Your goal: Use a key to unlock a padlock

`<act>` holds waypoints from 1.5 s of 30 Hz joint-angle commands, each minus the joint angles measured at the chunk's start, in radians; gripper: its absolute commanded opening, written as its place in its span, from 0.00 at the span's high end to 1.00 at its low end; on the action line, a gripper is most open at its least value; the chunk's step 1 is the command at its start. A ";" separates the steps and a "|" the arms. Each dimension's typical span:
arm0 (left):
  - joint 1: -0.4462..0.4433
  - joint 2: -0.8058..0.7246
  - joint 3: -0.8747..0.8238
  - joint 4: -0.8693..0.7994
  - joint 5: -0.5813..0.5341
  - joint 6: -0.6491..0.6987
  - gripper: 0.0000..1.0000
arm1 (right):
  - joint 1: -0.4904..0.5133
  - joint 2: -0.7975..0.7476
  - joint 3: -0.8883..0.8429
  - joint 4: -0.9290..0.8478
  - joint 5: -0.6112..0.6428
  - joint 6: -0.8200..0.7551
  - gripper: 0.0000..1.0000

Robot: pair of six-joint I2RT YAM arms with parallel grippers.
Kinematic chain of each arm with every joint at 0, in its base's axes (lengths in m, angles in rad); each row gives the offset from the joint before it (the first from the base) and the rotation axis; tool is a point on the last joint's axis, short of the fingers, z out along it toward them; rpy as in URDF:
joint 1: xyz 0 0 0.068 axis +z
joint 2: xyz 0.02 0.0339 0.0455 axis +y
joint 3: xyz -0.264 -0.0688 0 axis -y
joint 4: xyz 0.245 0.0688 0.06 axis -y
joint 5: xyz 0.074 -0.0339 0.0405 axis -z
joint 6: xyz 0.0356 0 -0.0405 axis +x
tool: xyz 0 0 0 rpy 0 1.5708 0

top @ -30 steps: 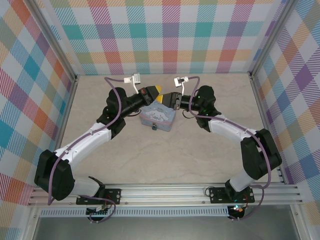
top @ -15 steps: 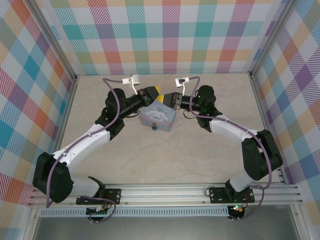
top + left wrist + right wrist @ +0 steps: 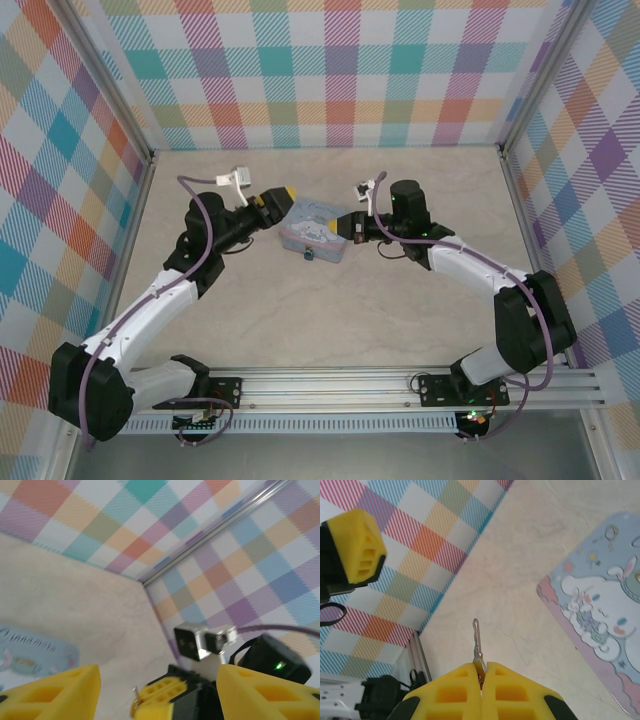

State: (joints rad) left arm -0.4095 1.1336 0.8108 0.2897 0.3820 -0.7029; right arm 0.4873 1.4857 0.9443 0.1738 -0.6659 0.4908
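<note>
top view, left claw [image 3: 283,193]: hanging just left of the tin [image 3: 315,226], by its far corner, carrying nothing.
top view, right claw [image 3: 345,227]: sitting at the tin's right edge, well above the table [image 3: 300,320].
top view, padlock [image 3: 308,256]: lying against the tin's near edge, with nothing gripping it. The key is too small to make out here.
left wrist, fingers [image 3: 55,695]: standing wide apart with an empty gap between them. The tin's corner is showing at left. The right claw is facing in with a thin sliver poking from its tip.
right wrist, right claw: pads are pressing together on the key [image 3: 477,640], pinching only its head. The blade is pointing straight up, out past the fingertips, with the tin off to the right.
risk, loose padlock: nothing is holding it, so a push from the key would likely be shoving it along the table unless the left claw is clamping it first.
risk, thin pinch: any off-axis contact could be twisting the key or popping it out of the pads.
risk, swing-in: the key is aiming away from the padlock, and turning it back near the tin could be bumping the padlock round and hiding the keyhole.
</note>
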 commanded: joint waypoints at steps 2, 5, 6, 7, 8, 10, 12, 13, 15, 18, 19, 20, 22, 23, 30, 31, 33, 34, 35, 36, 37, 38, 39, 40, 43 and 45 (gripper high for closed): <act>0.006 0.000 -0.087 0.081 0.151 0.017 0.37 | -0.003 -0.001 0.006 -0.062 -0.076 -0.127 0.98; 0.002 0.030 -0.121 0.211 0.241 -0.014 0.37 | 0.000 0.004 -0.010 0.017 -0.162 -0.111 0.97; -0.002 0.041 -0.125 0.240 0.264 -0.016 0.37 | 0.003 0.004 -0.012 0.043 -0.192 -0.103 0.97; -0.008 0.048 -0.126 0.261 0.282 -0.012 0.37 | 0.010 0.004 -0.009 0.055 -0.211 -0.101 0.97; -0.016 0.053 -0.124 0.270 0.292 -0.006 0.37 | 0.016 0.004 -0.006 0.062 -0.223 -0.105 0.97; -0.032 0.062 -0.118 0.280 0.302 0.009 0.37 | 0.035 0.008 0.009 0.068 -0.248 -0.112 0.97; -0.043 0.074 -0.112 0.287 0.302 0.011 0.37 | 0.046 0.018 0.028 0.067 -0.266 -0.109 0.97; -0.045 0.079 -0.110 0.288 0.299 0.010 0.38 | 0.051 0.021 0.035 0.069 -0.272 -0.107 0.97; -0.047 0.082 -0.108 0.292 0.288 0.009 0.38 | 0.056 0.021 0.039 0.083 -0.272 -0.097 0.97; -0.051 0.086 -0.106 0.297 0.283 0.007 0.40 | 0.057 0.021 0.042 0.119 -0.273 -0.073 0.97; -0.053 0.090 -0.103 0.297 0.286 0.007 0.41 | 0.057 0.021 0.044 0.127 -0.272 -0.064 0.97; -0.056 0.091 -0.102 0.299 0.286 0.007 0.42 | 0.059 0.022 0.045 0.137 -0.273 -0.057 0.96; -0.063 0.099 -0.096 0.298 0.289 0.005 0.44 | 0.062 0.026 0.047 0.164 -0.277 -0.038 0.96; -0.067 0.102 -0.094 0.300 0.290 0.004 0.46 | 0.063 0.028 0.049 0.173 -0.278 -0.030 0.96; -0.087 0.123 -0.078 0.312 0.290 0.000 0.70 | 0.065 0.045 0.059 0.204 -0.265 0.000 0.96; -0.088 0.127 -0.075 0.313 0.290 0.000 0.75 | 0.065 0.047 0.060 0.206 -0.263 0.005 0.95; -0.089 0.129 -0.069 0.312 0.290 0.002 0.84 | 0.066 0.051 0.060 0.209 -0.263 0.009 0.95; -0.090 0.130 -0.066 0.312 0.290 0.002 0.88 | 0.065 0.051 0.060 0.205 -0.261 0.009 0.95; -0.091 0.130 -0.062 0.306 0.289 0.003 0.93 | 0.065 0.050 0.060 0.197 -0.259 0.007 0.94; -0.091 0.130 -0.059 0.303 0.288 0.005 0.97 | 0.065 0.047 0.059 0.196 -0.256 0.005 0.93; -0.092 0.127 -0.058 0.298 0.288 0.008 1.00 | 0.064 0.043 0.053 0.197 -0.254 0.006 0.92; -0.092 0.123 -0.055 0.295 0.284 0.008 1.00 | 0.061 0.038 0.046 0.203 -0.252 0.012 0.90; -0.092 0.121 -0.053 0.292 0.282 0.009 1.00 | 0.057 0.034 0.037 0.214 -0.254 0.020 0.89; -0.092 0.117 -0.053 0.288 0.281 0.012 1.00 | 0.052 0.029 0.026 0.234 -0.259 0.034 0.87; -0.092 0.109 -0.050 0.281 0.279 0.016 1.00 | 0.037 0.020 -0.006 0.302 -0.278 0.077 0.82; -0.092 0.108 -0.047 0.280 0.281 0.015 1.00 | 0.034 0.020 -0.015 0.334 -0.294 0.098 0.79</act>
State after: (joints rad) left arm -0.4904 1.2621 0.7307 0.5510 0.6464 -0.7094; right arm 0.5308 1.5234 0.9543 0.4202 -0.9264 0.5484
